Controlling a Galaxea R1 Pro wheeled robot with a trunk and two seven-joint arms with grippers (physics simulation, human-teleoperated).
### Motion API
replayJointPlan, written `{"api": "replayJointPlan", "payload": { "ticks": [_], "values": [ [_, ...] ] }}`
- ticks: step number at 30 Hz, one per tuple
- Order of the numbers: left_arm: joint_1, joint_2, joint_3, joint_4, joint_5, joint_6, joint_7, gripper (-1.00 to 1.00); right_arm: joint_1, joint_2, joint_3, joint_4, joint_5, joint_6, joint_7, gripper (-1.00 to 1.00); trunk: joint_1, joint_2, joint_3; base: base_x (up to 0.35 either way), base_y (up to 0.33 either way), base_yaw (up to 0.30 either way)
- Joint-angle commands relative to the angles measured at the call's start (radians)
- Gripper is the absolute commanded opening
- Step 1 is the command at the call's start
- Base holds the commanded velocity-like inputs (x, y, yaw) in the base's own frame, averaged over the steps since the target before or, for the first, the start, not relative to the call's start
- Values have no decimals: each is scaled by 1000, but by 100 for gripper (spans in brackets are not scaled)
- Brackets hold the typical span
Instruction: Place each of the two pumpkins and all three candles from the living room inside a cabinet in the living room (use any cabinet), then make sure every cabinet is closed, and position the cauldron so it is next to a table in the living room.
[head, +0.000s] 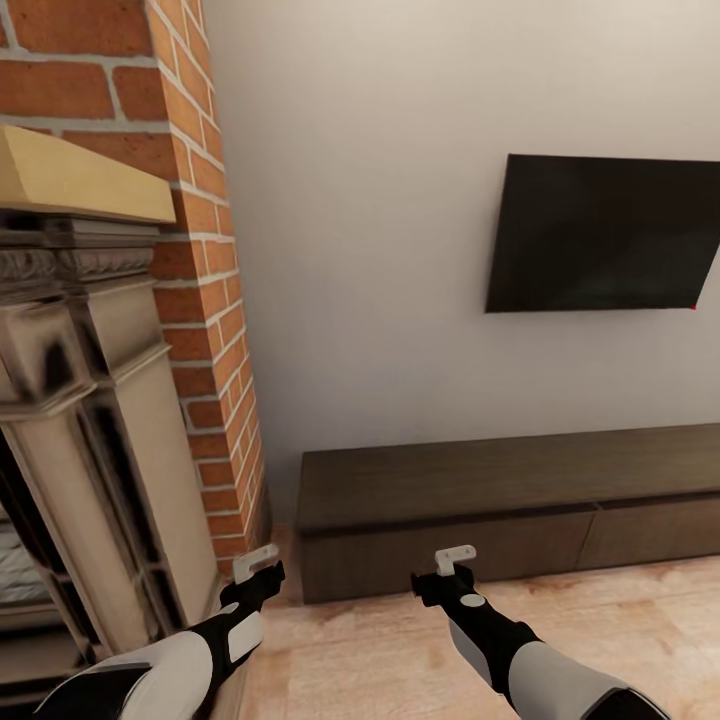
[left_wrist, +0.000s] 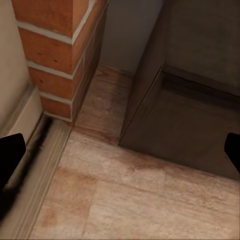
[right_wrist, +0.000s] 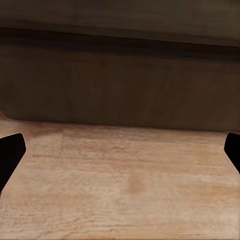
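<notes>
Both arms reach fwd, low over the wood floor (head: 400, 660), wrists level. Left gripper (head: 256, 562) sits near the brick fireplace column (head: 205, 300); its fingers (left_wrist: 11, 155) are spread wide, nothing between. Right gripper (head: 455, 558) faces the cabinet (head: 510, 510) front, fingers (right_wrist: 10, 152) also spread, empty. Cabinet stands vs. the wall under the wall-mounted TV (head: 605, 235), drawers closed. No legible writing or labels anywhere.
</notes>
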Motion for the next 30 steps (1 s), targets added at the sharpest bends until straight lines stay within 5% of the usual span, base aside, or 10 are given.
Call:
{"api": "replayJointPlan", "payload": {
  "ticks": [1,30],
  "values": [
    [-2,0,8,4,-2,-7,0,100,-1,0,9,1,-10,-4,-4,100,0,0,-1,261,102,0],
    [-2,-1,8,-5,-5,-8,-8,100,-1,1,12,4,-8,-3,-3,100,0,0,-1,46,15,0]
  ]
}}
